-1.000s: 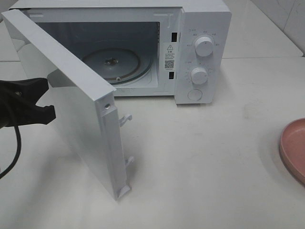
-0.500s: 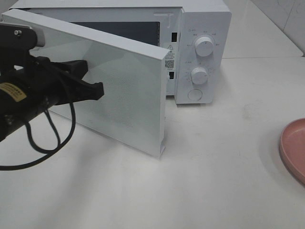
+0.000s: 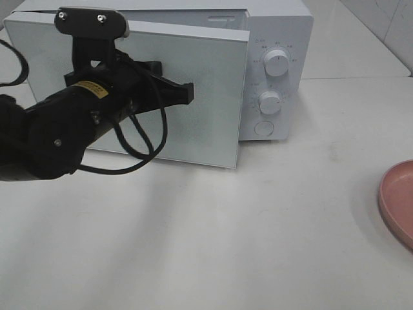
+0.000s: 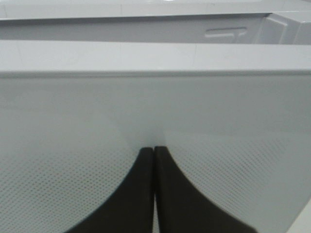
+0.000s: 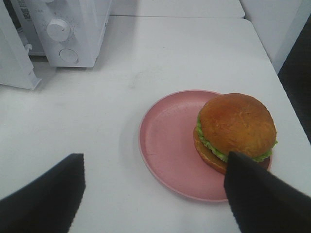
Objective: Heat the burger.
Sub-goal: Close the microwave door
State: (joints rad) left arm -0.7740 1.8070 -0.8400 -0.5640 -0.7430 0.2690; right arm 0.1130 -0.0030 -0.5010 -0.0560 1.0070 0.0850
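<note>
The left gripper (image 4: 154, 160) is seen with its fingers (image 4: 141, 194) pressed together, nothing between them, the tips set against the white microwave door (image 3: 193, 77), which is nearly closed on the microwave (image 3: 277, 39). The right gripper (image 5: 155, 194) is held with its fingers (image 5: 43, 194) spread wide and grasping nothing, above the tabletop (image 5: 97, 107). The burger (image 5: 235, 131) is found on the far side of a pink plate (image 5: 165, 141), just beside one right finger, apart from the microwave.
</note>
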